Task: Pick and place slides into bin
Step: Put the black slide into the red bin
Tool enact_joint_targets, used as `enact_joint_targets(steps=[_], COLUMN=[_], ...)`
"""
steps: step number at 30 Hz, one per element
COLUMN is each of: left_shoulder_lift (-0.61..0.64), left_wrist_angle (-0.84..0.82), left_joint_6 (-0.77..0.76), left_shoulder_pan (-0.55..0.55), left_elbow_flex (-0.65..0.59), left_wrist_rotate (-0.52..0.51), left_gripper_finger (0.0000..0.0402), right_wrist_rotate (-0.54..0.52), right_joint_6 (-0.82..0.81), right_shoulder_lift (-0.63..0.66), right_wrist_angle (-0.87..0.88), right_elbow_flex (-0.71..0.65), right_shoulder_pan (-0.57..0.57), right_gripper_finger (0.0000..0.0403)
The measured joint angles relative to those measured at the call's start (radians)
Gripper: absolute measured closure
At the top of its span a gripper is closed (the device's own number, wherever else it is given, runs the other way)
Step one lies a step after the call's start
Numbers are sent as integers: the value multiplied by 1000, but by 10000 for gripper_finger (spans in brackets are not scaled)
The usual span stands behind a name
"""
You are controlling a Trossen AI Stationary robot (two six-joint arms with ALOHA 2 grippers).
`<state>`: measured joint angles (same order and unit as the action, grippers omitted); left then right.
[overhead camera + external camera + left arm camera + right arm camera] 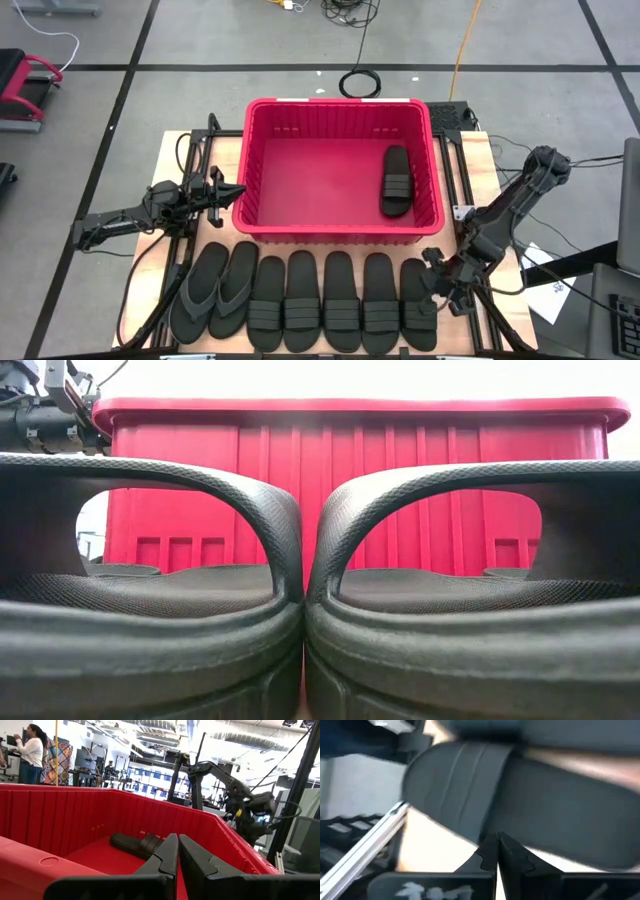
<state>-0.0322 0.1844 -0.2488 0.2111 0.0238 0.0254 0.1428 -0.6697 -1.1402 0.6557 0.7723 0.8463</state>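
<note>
The red bin [340, 232] stands at the table's middle, and one black slide [396, 180] lies flat on its floor by the right wall; the left wrist view shows that slide [135, 845] too. Several more slides lie side by side along the near edge; two at the left [215, 290] have thong straps. My right gripper [438, 288] is shut, slanting down over the rightmost slide [420, 308], whose strap [465, 775] shows in its wrist view. I see no touch. My left gripper [236, 192] is shut, level at the bin's left rim [45, 862].
In the low view two slides [150, 630] [480, 630] stand close before the bin's near wall [350, 480]. A cable coil [360, 82] lies on the floor behind the bin. Papers [548, 290] lie right of the table. A person [31, 755] stands far off in the room.
</note>
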Motion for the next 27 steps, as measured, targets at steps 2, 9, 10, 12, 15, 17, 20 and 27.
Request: enact_joint_targets(steps=[2, 9, 10, 12, 15, 17, 20, 27], left_shoulder_lift=[0, 0, 0, 0, 0, 0, 0, 0], left_wrist_angle=[0, 0, 0, 0, 0, 0, 0, 0], left_joint_6=[0, -24, -24, -32, -49, -49, -60, -67], left_shoulder_pan=[0, 0, 0, 0, 0, 0, 0, 0], left_elbow_flex=[0, 0, 0, 0, 0, 0, 0, 0], left_wrist_rotate=[0, -1, -1, -1, -1, -1, -1, -1], left_gripper_finger=[378, 378, 378, 378, 378, 378, 378, 378], right_wrist_rotate=[51, 88, 80, 65, 22, -25, -42, -13], right_joint_6=[-23, -176, -193, -224, -253, -280, -279, -304], right_shoulder_lift=[11, 27, 27, 26, 26, 26, 19, -9], right_wrist_angle=[-94, -319, -318, -320, -331, -330, -330, -427], right_elbow_flex=[-52, -129, -129, -130, -130, -130, -130, -191], right_shoulder_pan=[1, -2, -3, -7, -20, -30, -45, -55], right_gripper_finger=[396, 328, 314, 286, 246, 223, 197, 179])
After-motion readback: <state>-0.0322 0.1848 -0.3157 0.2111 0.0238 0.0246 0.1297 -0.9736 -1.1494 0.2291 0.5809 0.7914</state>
